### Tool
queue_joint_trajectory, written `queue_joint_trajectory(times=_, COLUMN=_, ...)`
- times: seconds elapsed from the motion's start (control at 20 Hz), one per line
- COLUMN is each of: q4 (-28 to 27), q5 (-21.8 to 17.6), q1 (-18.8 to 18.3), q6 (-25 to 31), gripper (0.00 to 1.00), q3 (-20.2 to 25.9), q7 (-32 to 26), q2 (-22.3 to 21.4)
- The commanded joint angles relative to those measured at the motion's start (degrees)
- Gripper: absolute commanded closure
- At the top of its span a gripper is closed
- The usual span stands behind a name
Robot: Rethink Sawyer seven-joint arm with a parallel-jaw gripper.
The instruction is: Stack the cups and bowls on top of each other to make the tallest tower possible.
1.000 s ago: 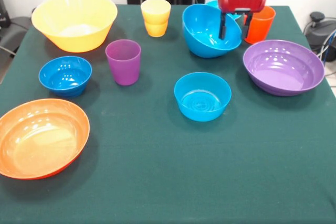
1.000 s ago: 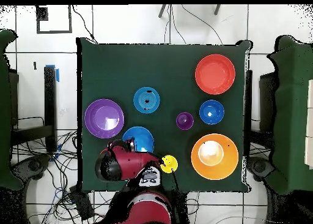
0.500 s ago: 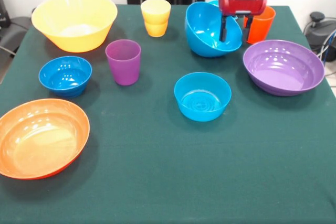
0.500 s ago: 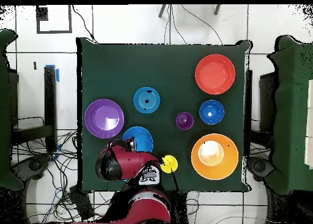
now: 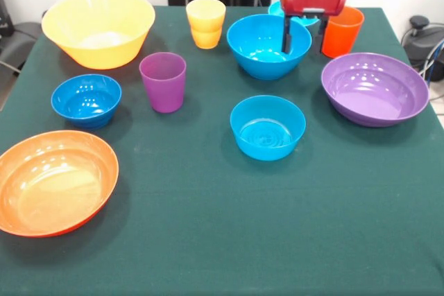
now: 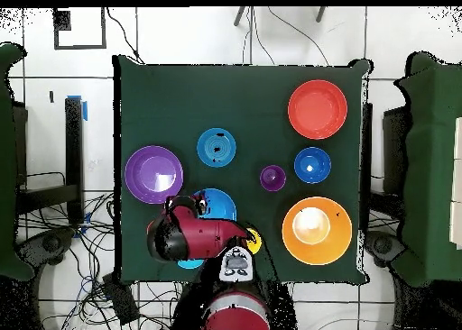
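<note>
Dark green cloth covers the table (image 5: 208, 240), and we take the mid-blue bowl (image 5: 268, 45) under the gripper (image 5: 304, 35) as our landmark. It sits upright and level on the cloth. One of the gripper's dark fingers (image 5: 286, 35) reaches down inside its rim on the side toward the orange cup (image 5: 342, 31), the other hangs outside the rim, and the jaws stand apart around the bowl wall without visibly pinching it. Just behind the landmark a small cyan bowl (image 5: 277, 8) peeks out, mostly hidden by the red gripper body.

Nearer the camera than the landmark stands a second mid-blue bowl (image 5: 268, 127). The wide purple bowl (image 5: 374, 88) lies to the orange cup's side of the landmark, near it. On the opposite side we see the yellow cup (image 5: 205, 23), the purple cup (image 5: 163, 81), the small dark blue bowl (image 5: 86, 99), the large yellow bowl (image 5: 98, 28) and, farthest, the wide orange bowl (image 5: 54, 181). Nothing is stacked; no tower stands.
</note>
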Motion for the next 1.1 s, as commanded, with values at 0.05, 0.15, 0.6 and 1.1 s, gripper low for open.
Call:
queue_joint_trajectory(times=0.05, q4=2.1, q5=-0.9, q1=-1.7, q6=9.4, gripper=0.00, q3=6.8, q7=6.3, q2=-4.3)
queue_joint_trajectory(times=0.15, q4=1.9, q5=-0.9, q1=-1.7, q6=9.5, gripper=0.00, q3=6.7, q7=6.3, q2=-4.3)
queue_joint_trajectory(times=0.6, q4=0.8, q5=-1.5, q1=-1.0, q6=6.0, gripper=0.00, q3=5.7, q7=6.9, q2=-0.9)
queue_joint_trajectory(times=1.1, q4=-0.3, q5=-1.1, q1=0.8, q6=2.4, gripper=0.00, q3=4.4, q7=8.1, q2=2.6)
